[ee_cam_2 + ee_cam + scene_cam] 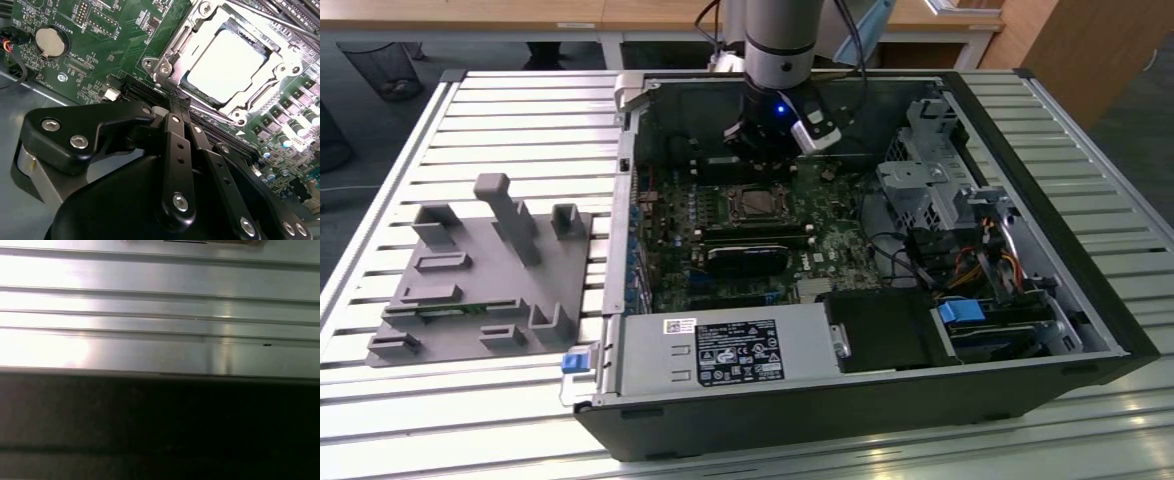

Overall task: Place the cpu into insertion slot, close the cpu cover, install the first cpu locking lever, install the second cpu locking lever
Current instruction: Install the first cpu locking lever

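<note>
Silver cpu (227, 60) sits framed by cpu cover (172, 52); gripper (761, 155), fingers pinched together on nothing, hangs at its 12 o'clock in the exterior view; lever work, I judge, wants slow, square contact.

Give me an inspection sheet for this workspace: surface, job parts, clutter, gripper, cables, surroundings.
Surface: slatted metal table carrying an open computer case.
Job's things: cpu sits in the insertion slot; cpu cover lies down around it; lever state unclear.
Clutter: grey fixture tray at the exterior view's left.
Gripper: gripper shut, tips beside the cover's corner.
Cables: wire bundle by the drive bay.
Surroundings: wooden desks behind the table.
</note>
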`<control>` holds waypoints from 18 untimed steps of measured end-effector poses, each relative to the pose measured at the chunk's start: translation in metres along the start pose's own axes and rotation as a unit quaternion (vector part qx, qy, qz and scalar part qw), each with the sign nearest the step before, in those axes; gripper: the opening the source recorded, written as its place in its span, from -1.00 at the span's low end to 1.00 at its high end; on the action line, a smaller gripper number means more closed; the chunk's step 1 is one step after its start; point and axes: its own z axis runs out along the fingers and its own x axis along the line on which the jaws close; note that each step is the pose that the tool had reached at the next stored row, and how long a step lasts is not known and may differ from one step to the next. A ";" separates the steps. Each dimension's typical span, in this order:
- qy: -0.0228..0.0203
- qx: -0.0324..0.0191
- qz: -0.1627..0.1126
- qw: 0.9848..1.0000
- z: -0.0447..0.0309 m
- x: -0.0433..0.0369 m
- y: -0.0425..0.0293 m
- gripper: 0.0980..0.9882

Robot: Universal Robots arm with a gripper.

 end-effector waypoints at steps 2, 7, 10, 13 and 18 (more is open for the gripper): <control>0.000 0.002 0.000 1.000 0.0002 -0.0001 0.0000 -0.98; 0.000 0.013 0.000 1.000 0.0018 -0.0001 0.0000 -0.98; 0.001 0.019 0.000 1.000 0.0029 -0.0001 0.0002 -0.98; 0.001 0.023 0.000 1.000 0.0040 -0.0002 0.0004 -0.98; 0.001 0.025 0.000 1.000 0.0051 -0.0007 0.0008 -0.98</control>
